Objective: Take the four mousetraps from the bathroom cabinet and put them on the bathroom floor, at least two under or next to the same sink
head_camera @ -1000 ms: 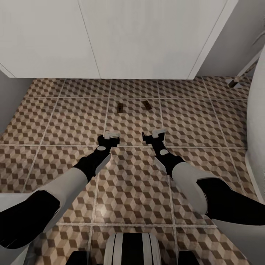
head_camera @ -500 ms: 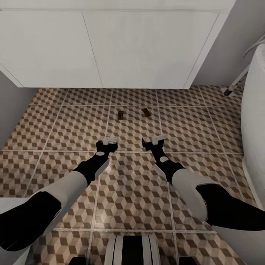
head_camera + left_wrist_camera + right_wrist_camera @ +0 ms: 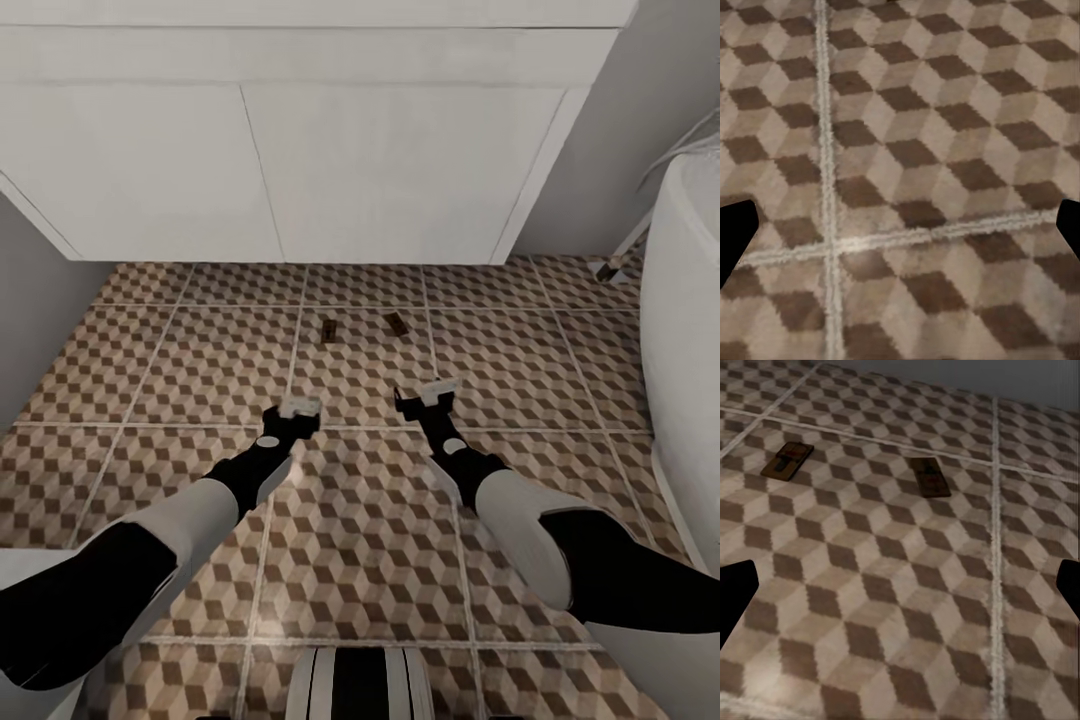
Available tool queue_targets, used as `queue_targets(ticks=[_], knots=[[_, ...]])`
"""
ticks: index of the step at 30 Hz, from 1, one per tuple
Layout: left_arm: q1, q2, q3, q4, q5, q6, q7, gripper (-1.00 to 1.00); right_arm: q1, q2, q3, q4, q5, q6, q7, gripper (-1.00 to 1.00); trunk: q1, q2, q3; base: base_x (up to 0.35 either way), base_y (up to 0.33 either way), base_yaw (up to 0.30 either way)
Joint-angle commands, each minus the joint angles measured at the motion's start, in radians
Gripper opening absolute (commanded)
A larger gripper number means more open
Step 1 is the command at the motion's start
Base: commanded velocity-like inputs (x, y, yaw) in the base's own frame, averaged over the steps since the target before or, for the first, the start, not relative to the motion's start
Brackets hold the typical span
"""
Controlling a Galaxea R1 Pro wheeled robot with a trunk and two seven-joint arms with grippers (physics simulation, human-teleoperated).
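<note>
Head view: two mousetraps lie flat on the bathroom floor (image 3: 150, 370), side by side but apart, on the tile row in front of a white cabinet unit (image 3: 300, 160) with plain doors. Left mousetrap (image 3: 327, 329), right mousetrap (image 3: 398, 324); the right one is turned at a slight angle. Both arms reach forward and down over the tiles. Left claw (image 3: 298, 405) and right claw (image 3: 432, 392) hang short of the traps, nearer the robot, neither touching them. A rounded white fixture (image 3: 685, 330) stands at the right edge. Grey wall (image 3: 30, 300) at left.

Left wrist view: cube-pattern tile with a crossing of pale grout lines (image 3: 831, 247). Dark fingertips (image 3: 735, 232) sit at opposite edges of the picture, spread wide, nothing between them: claw released.

Right wrist view: both traps on the floor ahead of the claw, one with a small red mark (image 3: 787, 460), the other darker (image 3: 928, 477), well apart from the fingertips (image 3: 733, 596). Fingertips at opposite edges, spread wide and empty: claw released.
</note>
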Motion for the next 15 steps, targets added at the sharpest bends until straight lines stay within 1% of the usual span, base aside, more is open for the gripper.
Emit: queue_targets(ticks=[1,2,3,7,8,11,15], knots=[[0.0,0.0,-0.009,0.02,0.009,-0.037,0.001,1.0,0.003,-0.002,0.005,0.006,0.008,-0.003,-0.01,1.0,-0.001,0.0,0.003,0.0,0.0,0.0],[0.001,-0.001,-0.009,0.031,0.009,-0.058,0.0,1.0,0.005,-0.003,0.005,0.008,0.008,-0.004,-0.01,1.0,-0.001,0.0,0.007,0.0,0.0,0.0],[0.002,-0.002,-0.009,0.057,0.009,-0.108,-0.001,1.0,0.01,-0.005,0.005,0.01,0.008,-0.005,-0.01,1.0,-0.001,0.001,0.011,0.0,0.0,0.0],[0.004,-0.006,-0.009,0.113,0.009,-0.195,-0.003,1.0,0.025,-0.011,0.005,0.012,0.008,-0.007,-0.01,1.0,-0.003,0.001,0.027,0.0,0.0,0.0],[0.005,-0.01,-0.009,0.139,0.009,-0.222,-0.004,1.0,0.031,-0.012,0.005,0.013,0.008,-0.007,-0.01,1.0,-0.004,0.002,0.03,0.0,0.0,0.0],[0.005,-0.014,-0.009,0.172,0.009,-0.247,-0.004,1.0,0.038,-0.014,0.005,0.013,0.008,-0.008,-0.01,1.0,-0.005,0.002,0.042,0.0,0.0,0.0],[0.006,-0.016,-0.009,0.204,0.009,-0.264,-0.006,1.0,0.044,-0.016,0.005,0.014,0.008,-0.008,-0.01,1.0,-0.007,0.003,0.058,0.0,0.0,0.0]])
